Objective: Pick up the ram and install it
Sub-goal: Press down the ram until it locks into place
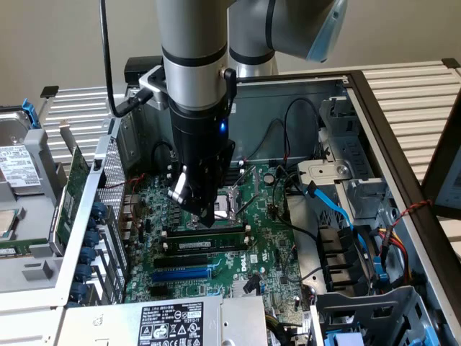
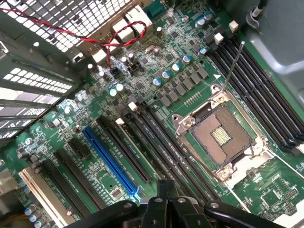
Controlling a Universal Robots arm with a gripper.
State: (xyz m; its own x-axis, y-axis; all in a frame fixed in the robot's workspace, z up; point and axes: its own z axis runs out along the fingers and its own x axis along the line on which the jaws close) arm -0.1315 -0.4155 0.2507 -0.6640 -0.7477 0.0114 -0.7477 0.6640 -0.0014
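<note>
Shut tight on nothing, black gripper (image 1: 208, 216) (image 2: 164, 189) pointing tip-down over green motherboard (image 1: 268, 241), likely so closed fingers serve as one blunt pusher. Directly below tip, long narrow green ram stick with white label (image 1: 216, 244) standing edge-up along black slot in open grey computer case (image 1: 302, 94), apparently in place. Cannot tell whether touching.

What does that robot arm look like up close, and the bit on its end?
The arm is a thick silver-grey tube with a pale blue cap at one joint. Below it sits a black wrist section with a small blue light. A black cable runs up beside it. The tool is black with angular fingers.
</note>
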